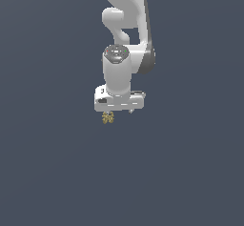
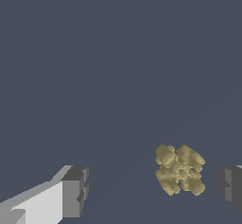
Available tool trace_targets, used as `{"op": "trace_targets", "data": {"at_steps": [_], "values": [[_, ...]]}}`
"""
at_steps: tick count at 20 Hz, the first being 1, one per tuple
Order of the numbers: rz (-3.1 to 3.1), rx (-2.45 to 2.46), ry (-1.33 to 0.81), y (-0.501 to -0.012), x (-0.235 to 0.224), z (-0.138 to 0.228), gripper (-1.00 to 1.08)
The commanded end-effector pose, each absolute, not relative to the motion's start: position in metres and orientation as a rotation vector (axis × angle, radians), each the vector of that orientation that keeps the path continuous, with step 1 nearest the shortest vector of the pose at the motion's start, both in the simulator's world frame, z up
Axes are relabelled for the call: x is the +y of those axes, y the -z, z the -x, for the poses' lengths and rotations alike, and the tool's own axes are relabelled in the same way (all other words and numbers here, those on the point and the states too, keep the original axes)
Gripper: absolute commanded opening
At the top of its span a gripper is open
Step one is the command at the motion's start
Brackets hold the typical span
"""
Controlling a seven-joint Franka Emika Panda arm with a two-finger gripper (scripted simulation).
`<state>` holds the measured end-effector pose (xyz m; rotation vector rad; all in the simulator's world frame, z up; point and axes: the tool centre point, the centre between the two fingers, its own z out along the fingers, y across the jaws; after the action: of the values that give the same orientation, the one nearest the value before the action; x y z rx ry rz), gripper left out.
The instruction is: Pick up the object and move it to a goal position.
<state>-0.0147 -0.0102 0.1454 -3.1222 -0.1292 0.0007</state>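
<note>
The white robot arm (image 1: 125, 44) hangs over the plain dark grey-blue worktop (image 1: 52, 172), with its white end effector (image 1: 118, 111) pointing down. The small yellowish-gold lumpy object with dark speckles (image 1: 108, 118) sits just under the end effector, toward the exterior view's left side of it. In the wrist view the same lumpy object (image 2: 180, 169) lies between the two grey fingertips (image 2: 75, 192), but not in the middle — it is much nearer to one fingertip than to the other, and it does not touch either one. The jaws stand wide open, and they hold nothing. The step in hand looks like getting ready to grab the object. To do it well, the arm should first slide sideways a little, so the object sits right in the middle of the gap. If it closes now, one fingertip would likely reach the lump first and push it along the worktop. The lump is tiny and bumpy, so it could roll or pop out. From these pictures it is hard to tell how high the fingertips are above the worktop. They need to come low enough to catch the lump around its middle — then close slowly and lift straight up. No goal spot shows in either view.
</note>
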Motion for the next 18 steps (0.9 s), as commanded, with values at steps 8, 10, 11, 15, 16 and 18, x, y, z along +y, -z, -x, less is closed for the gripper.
{"op": "trace_targets", "data": {"at_steps": [8, 10, 11, 15, 16, 18], "values": [[3.136, -0.128, 0.0, -0.1, -0.064, 0.049, 1.0], [3.137, -0.128, 0.0, -0.095, -0.07, 0.053, 1.0], [3.138, -0.129, 0.0, -0.094, -0.072, 0.055, 1.0], [3.139, -0.129, 0.0, -0.09, -0.076, 0.058, 1.0], [3.139, -0.127, -0.002, -0.091, -0.075, 0.057, 1.0], [3.139, -0.127, -0.002, -0.09, -0.075, 0.057, 1.0]]}}
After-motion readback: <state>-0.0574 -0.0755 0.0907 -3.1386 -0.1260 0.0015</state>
